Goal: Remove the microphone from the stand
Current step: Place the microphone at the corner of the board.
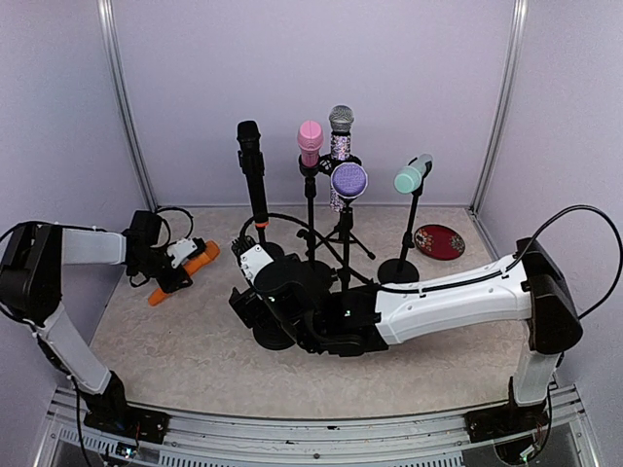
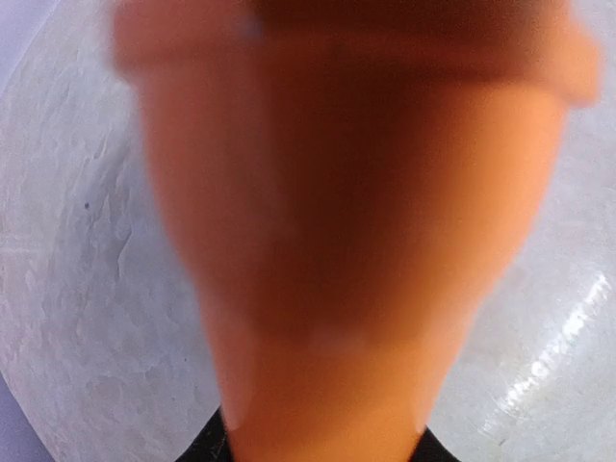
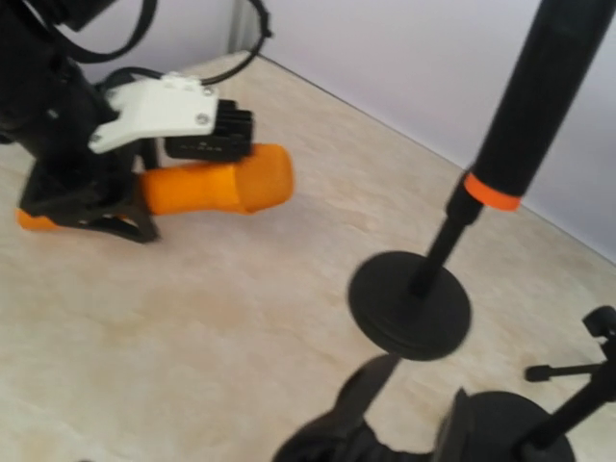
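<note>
An orange microphone (image 1: 201, 260) lies low over the table at the left. My left gripper (image 1: 177, 265) is shut on its handle. In the left wrist view the orange microphone (image 2: 346, 241) fills the frame as a blur, with the black jaws just showing at the bottom corners. The right wrist view shows the orange microphone (image 3: 217, 185) with the left gripper's black finger (image 3: 207, 144) pressed on top of it. My right gripper (image 1: 243, 251) is open and empty beside the black microphone (image 1: 251, 156), which stands upright on its stand (image 3: 409, 303). The right gripper (image 3: 426, 375) hovers much higher than that stand's round base.
Behind stand pink (image 1: 310, 141), glittery silver (image 1: 341, 121), purple (image 1: 348, 181) and teal (image 1: 413, 176) microphones on tripod and round-base stands. A red dish (image 1: 439, 241) lies at the back right. My right arm (image 1: 448, 297) stretches across the table's middle. Grey walls close in the back and sides.
</note>
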`<control>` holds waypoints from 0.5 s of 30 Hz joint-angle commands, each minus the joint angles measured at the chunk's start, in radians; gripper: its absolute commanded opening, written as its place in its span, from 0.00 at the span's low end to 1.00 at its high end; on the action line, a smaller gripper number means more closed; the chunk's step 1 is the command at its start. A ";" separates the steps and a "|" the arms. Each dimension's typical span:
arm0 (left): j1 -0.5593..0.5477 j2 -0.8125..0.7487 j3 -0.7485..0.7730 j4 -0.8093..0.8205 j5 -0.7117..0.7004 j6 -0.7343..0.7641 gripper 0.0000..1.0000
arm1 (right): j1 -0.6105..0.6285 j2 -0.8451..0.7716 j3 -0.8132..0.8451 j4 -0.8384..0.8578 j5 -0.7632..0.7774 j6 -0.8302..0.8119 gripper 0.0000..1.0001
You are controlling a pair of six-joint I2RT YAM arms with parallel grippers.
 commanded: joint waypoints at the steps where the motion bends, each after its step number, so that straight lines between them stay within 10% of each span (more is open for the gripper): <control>1: 0.004 0.058 0.009 0.102 -0.129 0.007 0.44 | -0.017 0.042 0.055 -0.026 0.082 -0.023 0.92; 15: 0.002 0.116 0.004 0.081 -0.170 0.044 0.61 | -0.071 0.159 0.106 0.040 0.055 -0.067 0.68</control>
